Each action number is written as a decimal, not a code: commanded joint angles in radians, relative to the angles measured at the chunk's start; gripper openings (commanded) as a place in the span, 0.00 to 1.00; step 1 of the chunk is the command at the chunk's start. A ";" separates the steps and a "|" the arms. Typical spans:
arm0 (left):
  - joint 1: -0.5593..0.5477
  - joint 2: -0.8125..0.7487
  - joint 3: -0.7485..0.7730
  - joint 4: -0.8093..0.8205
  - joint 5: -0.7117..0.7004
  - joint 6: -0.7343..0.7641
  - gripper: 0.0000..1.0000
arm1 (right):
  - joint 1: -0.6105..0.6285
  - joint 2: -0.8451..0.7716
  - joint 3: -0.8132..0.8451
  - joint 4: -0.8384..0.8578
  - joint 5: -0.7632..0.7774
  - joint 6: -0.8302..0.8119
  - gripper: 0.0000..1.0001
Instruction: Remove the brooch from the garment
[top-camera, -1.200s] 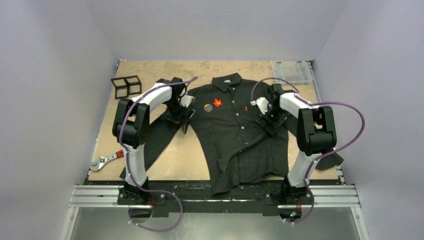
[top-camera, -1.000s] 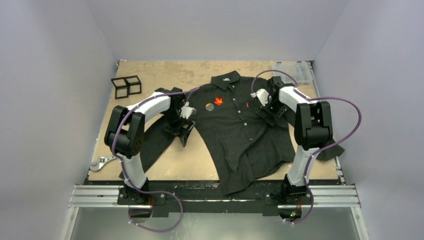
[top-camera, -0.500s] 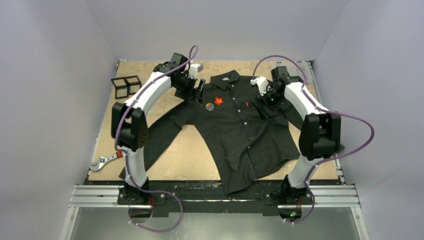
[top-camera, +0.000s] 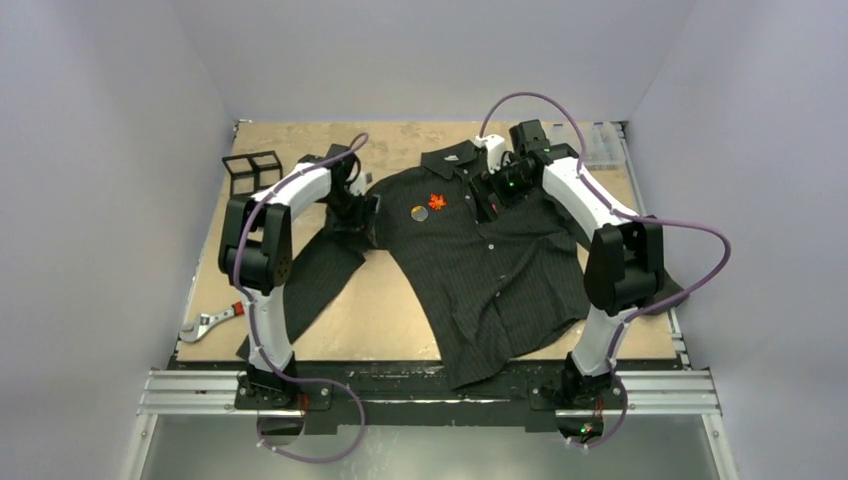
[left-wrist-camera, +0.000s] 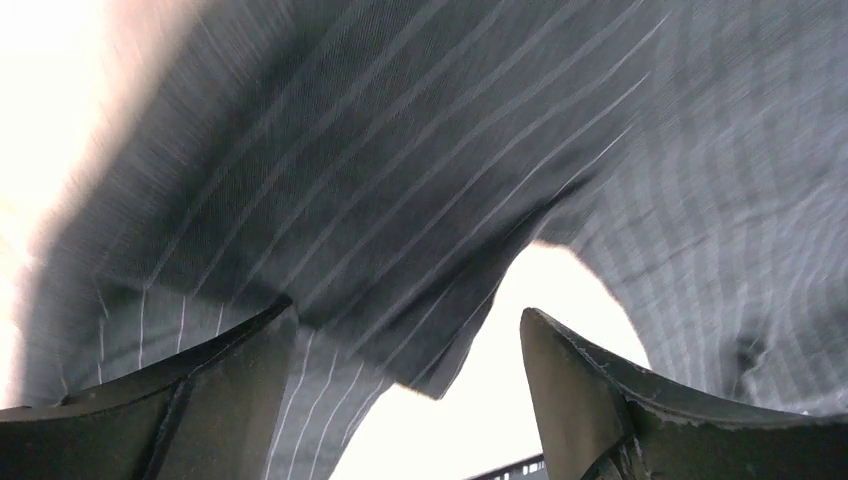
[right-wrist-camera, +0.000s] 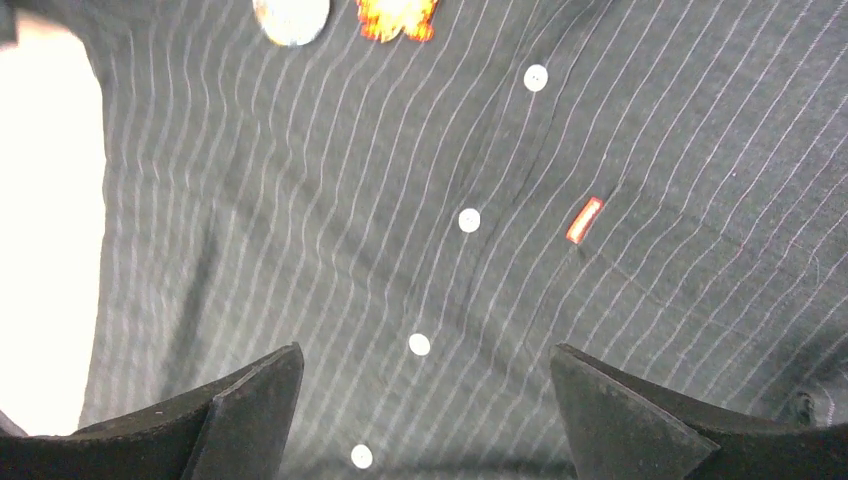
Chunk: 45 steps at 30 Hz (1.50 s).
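The brooch (top-camera: 436, 202) is not yet removed from the garment (top-camera: 500, 280). It sits at nine o'clock from the released right pincer (top-camera: 488, 197), and the left pincer (left-wrist-camera: 408, 312) is also released.

Garment (top-camera: 490, 270) matt pinstriped cloth; table (top-camera: 385, 305) raw wood; wrench (top-camera: 208, 322) shiny metal.

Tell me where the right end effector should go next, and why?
Probably slide the right end effector toward the orange leaf brooch: it hangs open over the shirt, and the brooch sits at the top edge of its wrist view, not between its jaws.
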 joint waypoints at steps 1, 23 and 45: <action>0.052 -0.150 -0.191 0.007 0.005 -0.053 0.81 | 0.017 -0.012 0.023 0.217 -0.060 0.251 0.98; 0.420 -0.987 -0.422 0.056 0.367 0.005 1.00 | 0.473 0.484 0.436 0.453 0.041 0.518 0.78; 0.552 -1.055 -0.585 0.188 0.439 -0.215 1.00 | 0.714 0.402 0.113 0.388 -0.448 0.361 0.75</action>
